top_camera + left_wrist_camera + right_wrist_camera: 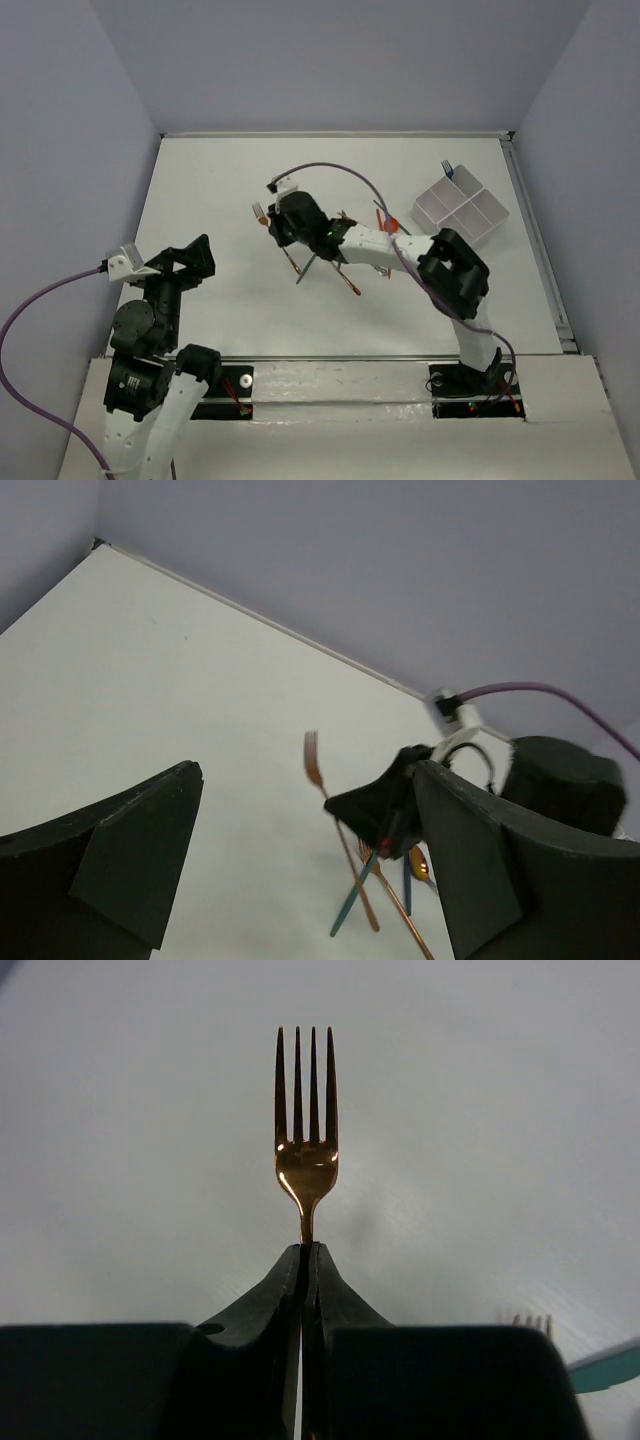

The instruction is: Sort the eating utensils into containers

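Orange fork gleams glossy; right tool and white table look matt.

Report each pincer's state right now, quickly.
Left pincer: open, holding nothing.
Right pincer: closed on the handle of an orange fork.

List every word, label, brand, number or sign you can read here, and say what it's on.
None can be read. The orange fork, the right gripper shut on it, the white tray and the purple cable show no print, label or number in any view.
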`<act>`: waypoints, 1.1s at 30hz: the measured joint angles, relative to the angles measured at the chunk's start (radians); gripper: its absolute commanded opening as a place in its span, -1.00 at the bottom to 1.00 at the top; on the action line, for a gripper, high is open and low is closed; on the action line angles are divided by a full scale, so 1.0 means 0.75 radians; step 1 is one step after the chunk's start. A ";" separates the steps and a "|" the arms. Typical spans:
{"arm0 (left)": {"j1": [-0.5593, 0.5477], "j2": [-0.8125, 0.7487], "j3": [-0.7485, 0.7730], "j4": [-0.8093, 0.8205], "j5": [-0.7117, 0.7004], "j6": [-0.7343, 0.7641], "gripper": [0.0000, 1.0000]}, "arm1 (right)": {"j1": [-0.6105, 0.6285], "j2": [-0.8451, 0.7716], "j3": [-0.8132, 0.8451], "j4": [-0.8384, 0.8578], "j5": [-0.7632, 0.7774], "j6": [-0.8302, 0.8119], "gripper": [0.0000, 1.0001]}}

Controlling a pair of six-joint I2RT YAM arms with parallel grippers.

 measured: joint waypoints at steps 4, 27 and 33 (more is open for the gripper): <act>0.000 0.000 0.000 0.001 0.010 0.001 0.98 | -0.142 -0.285 -0.196 0.247 -0.017 0.046 -0.86; -0.021 -0.017 0.000 0.007 0.058 0.009 0.98 | -1.230 -0.485 -0.584 1.163 0.408 -0.500 -0.86; -0.021 -0.017 0.000 0.010 0.060 0.012 0.98 | -1.229 -0.351 -0.574 1.252 0.417 -0.645 -0.86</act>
